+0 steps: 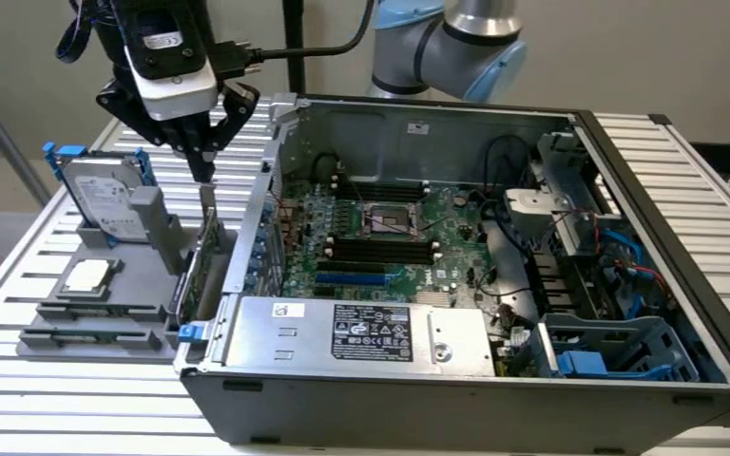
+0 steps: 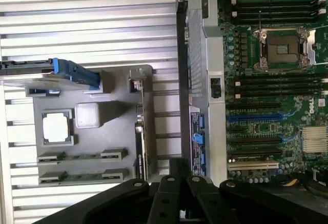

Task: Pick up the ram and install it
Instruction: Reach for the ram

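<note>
**Gripper**: fingers pressed together, nothing pinched. It hangs above the upright green card at the exterior view's right edge of the grey fixture, just outside the computer case wall.

**Ram**: stands on its long edge in a slot at the near end of the fixture, beside the processor chip, untouched. A second slot, nearer still, seems to hold a like stick, though that is hard to tell.

**Step in hand:** the approach to pick-up. Nothing is lifted and nothing is installed.

**Requirement, as judged:** the fingers must part and stand over the stick, which lies nearer and toward the exterior view's left, clear of the card.

**Memory slots**: dark and vacant, on the motherboard, near the socket.

**In the way:**
- the upright card, beneath the fingertips
- the hard drive, at the fixture's far end
- the case wall, between fixture and board
</note>
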You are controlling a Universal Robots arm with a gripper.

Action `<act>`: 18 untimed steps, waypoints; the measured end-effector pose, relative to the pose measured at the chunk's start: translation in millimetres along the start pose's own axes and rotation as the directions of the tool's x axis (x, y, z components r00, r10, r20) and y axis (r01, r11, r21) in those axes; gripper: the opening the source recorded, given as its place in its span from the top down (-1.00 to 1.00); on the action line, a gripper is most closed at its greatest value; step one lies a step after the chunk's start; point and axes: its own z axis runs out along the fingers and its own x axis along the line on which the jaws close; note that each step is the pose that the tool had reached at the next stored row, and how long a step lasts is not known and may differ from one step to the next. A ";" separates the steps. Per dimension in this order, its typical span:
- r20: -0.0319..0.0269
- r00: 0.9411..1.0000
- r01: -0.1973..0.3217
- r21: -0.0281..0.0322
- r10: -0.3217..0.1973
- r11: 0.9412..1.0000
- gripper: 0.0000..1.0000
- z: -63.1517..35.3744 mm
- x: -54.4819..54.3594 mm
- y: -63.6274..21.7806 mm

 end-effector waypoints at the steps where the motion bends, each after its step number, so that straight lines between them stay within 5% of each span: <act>1: 0.000 1.000 0.000 0.000 0.000 1.000 0.79 0.2 3.3 -1.6; 18: -0.002 1.000 0.000 0.004 0.000 1.000 0.79 3.2 57.4 -27.0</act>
